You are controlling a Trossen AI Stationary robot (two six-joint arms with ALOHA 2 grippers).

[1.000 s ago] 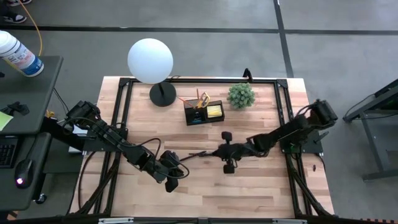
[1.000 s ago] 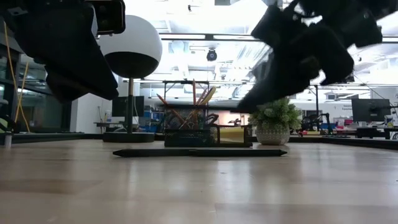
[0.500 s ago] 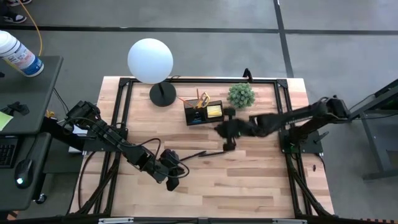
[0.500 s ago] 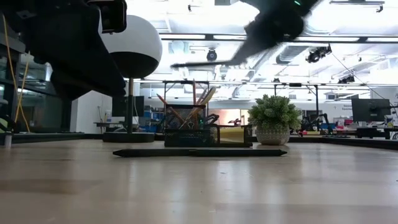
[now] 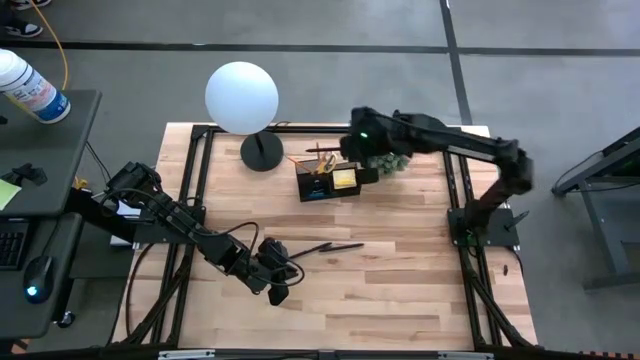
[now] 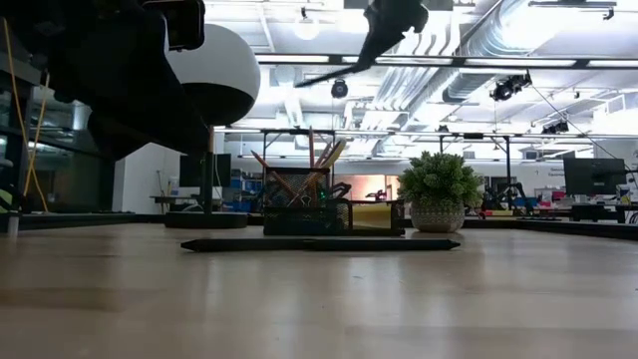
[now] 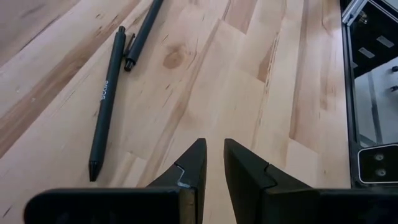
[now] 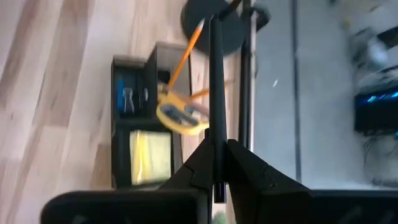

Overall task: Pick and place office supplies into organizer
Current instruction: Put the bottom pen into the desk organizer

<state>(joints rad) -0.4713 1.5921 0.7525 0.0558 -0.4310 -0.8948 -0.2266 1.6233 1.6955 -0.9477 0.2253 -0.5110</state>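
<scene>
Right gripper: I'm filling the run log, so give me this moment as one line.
right gripper: shut on dark pen, raised over organizer | left gripper: low, nearly closed, empty | two dark pens on table

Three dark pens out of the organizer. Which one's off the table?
The dark pen clamped in the right gripper, held above the organizer. The other two pens lie flat on the table.

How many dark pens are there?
3: two pens lie on the table near the left gripper; one pen is in the right gripper above the organizer. More may hide inside.
</scene>
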